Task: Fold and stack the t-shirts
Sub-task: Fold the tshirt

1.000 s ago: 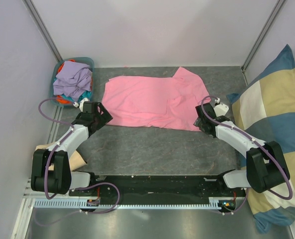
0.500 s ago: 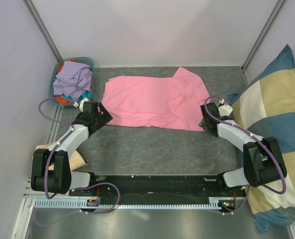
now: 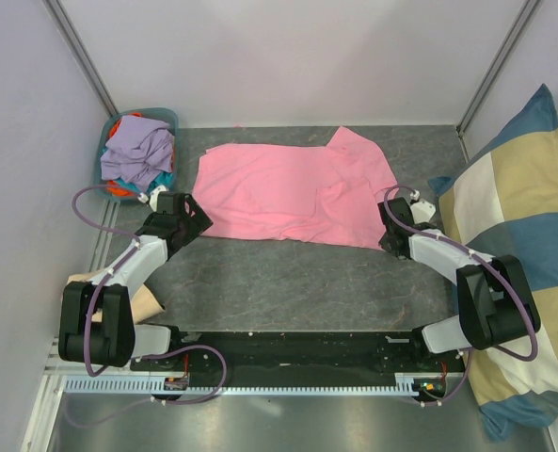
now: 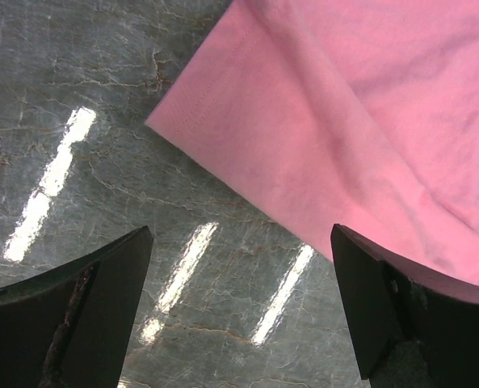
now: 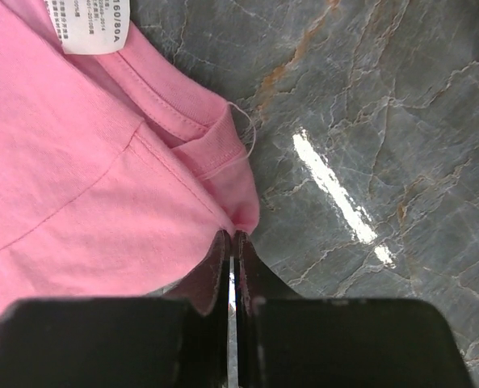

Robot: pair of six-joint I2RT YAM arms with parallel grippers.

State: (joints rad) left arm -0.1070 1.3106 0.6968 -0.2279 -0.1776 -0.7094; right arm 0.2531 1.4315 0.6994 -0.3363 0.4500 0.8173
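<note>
Top view. A pink t-shirt (image 3: 293, 193) lies spread out on the far half of the grey stone-patterned worktop (image 3: 288, 282), its long side running left to right, with one sleeve pointing toward the far right corner. A teal basket (image 3: 170, 118) sits in the far left corner. It is heaped with a lavender t-shirt (image 3: 137, 146) on top and orange cloth (image 3: 119, 191) and teal cloth (image 3: 164, 179) showing beneath. A blue-and-cream checked cushion (image 3: 514, 217) leans along the right edge. The left end effector (image 3: 199, 218) sits low at the shirt's near left corner. The right end effector (image 3: 388, 237) sits at the shirt's near right corner.

Left wrist view. The left end effector's fingers (image 4: 102, 299) stand spread as wide as they go, with nothing between them but bare worktop. The hemmed near left corner of the pink t-shirt lies just ahead of the gap. One finger's edge overlaps the pink cloth in this view; whether it touches cannot be told.

Right wrist view. The right end effector's fingers (image 5: 215, 271) are pressed tight together, pinching a small fold of the pink t-shirt's edge at their tips. The ribbed neckband (image 5: 186, 109) runs just beyond the pinch, and a white label (image 5: 90, 24) with printed text sits at the top edge of the view. Bare worktop fills the right side.
</note>
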